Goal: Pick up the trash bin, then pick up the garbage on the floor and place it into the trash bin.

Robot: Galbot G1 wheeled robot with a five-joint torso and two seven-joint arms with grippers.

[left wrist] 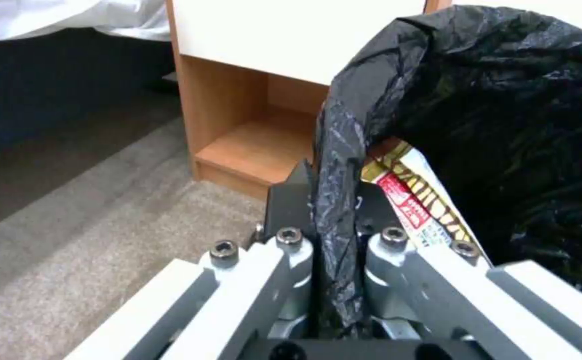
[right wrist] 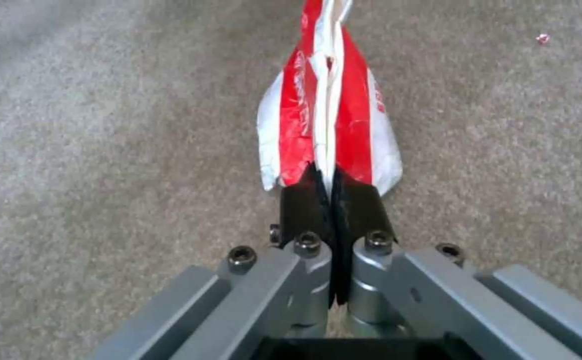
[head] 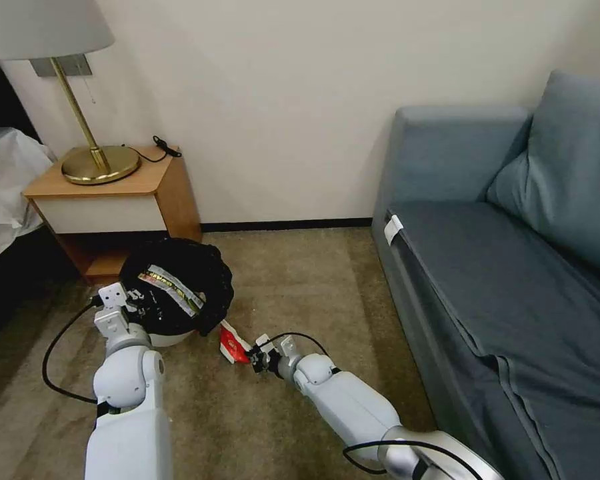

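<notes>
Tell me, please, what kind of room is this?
Probably a hotel room or bedroom: a wooden nightstand with a brass lamp stands beside white bedding, and a blue-grey sofa lines the carpeted floor.

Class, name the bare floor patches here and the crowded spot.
Bare carpet lies between the bin and the sofa. Crowded: beside the bin, where the right pincer grips the red packet and the left pincer clamps the bin's rim.
</notes>
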